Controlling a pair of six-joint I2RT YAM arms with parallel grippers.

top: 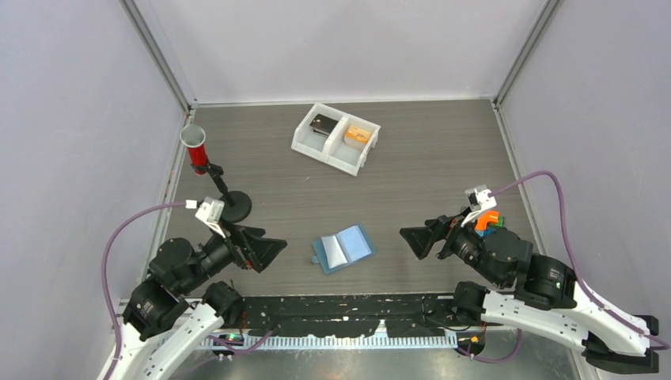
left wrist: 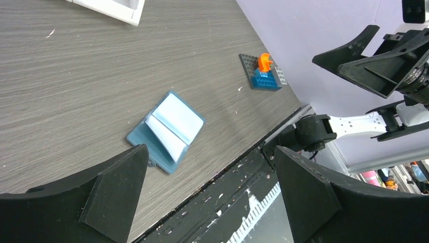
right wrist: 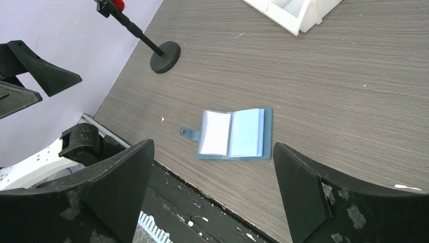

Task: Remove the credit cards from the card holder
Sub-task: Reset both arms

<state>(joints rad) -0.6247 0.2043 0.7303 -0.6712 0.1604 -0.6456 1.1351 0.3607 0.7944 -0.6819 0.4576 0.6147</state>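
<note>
The light-blue card holder [top: 343, 248] lies open and flat on the table between my two grippers, its pale sleeves facing up. The left wrist view shows the holder [left wrist: 169, 129], and so does the right wrist view [right wrist: 233, 134]. No dark card shows in its sleeves. What look like dark credit cards [top: 322, 124] lie in the left compartment of the white tray. My left gripper [top: 273, 250] [left wrist: 210, 152] hovers left of the holder, open and empty. To the holder's right my right gripper [top: 411, 237] [right wrist: 212, 147] is also open and empty.
The white two-compartment tray [top: 352, 162] stands at the back, with a tan thing [top: 357, 135] in its right half. A red-topped stand [top: 195, 147] on a black base [top: 235, 207] is at the left. A small brick plate with orange and blue pieces [top: 488, 222] [left wrist: 263, 74] sits by the right arm.
</note>
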